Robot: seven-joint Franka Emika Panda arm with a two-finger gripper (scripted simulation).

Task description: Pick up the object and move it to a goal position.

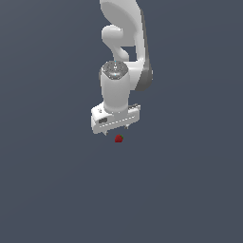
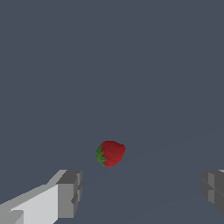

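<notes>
The object is a tiny red strawberry (image 1: 118, 138) with a small green top, lying on the flat grey surface. In the wrist view the strawberry (image 2: 110, 153) lies beyond the gap between the two fingers. My white gripper (image 1: 116, 129) hangs just above it in the exterior view, pointing down. Its jaws are spread wide and hold nothing. In the wrist view the gripper (image 2: 142, 192) shows one grey fingertip (image 2: 70, 192) and the other at the frame's edge, well apart, neither touching the strawberry.
The white arm (image 1: 124, 52) rises from the gripper to the exterior view's top edge. The plain dark grey surface (image 1: 57, 190) fills both views with no other objects, edges or markers in sight.
</notes>
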